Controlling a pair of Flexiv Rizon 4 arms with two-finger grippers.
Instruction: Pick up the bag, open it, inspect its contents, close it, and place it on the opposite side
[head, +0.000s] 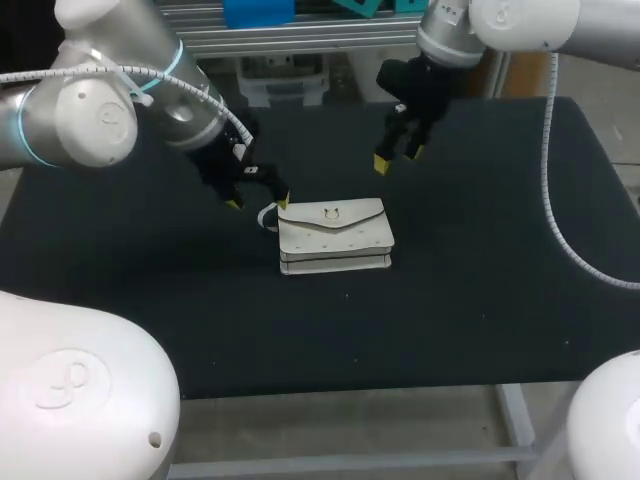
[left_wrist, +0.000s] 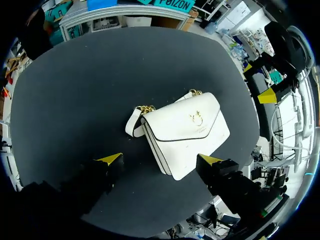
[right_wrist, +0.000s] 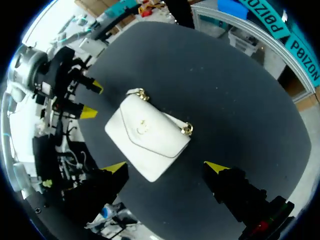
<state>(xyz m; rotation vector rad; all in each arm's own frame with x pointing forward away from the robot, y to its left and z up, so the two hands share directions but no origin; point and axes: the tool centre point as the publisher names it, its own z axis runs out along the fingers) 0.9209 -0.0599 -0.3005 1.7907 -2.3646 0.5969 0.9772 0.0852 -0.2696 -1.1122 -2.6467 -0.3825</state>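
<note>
Risk: my left gripper (head: 258, 202) sits by strap end of small white leather flap handbag (head: 335, 237). If fingers catch only white strap loop (head: 268, 215), bag could dangle and swing. Smooth flat body may also skid across black table (head: 480, 300) instead of lifting.

Both my grippers spread wide, holding nothing.

Bag lies flat, flap closed, centre of frame. Left gripper just beside bag's upper-left corner. Right gripper (head: 397, 158) toward upper right of bag, apart. In left wrist view, bag lies just ahead of open fingers, untouched.
</note>
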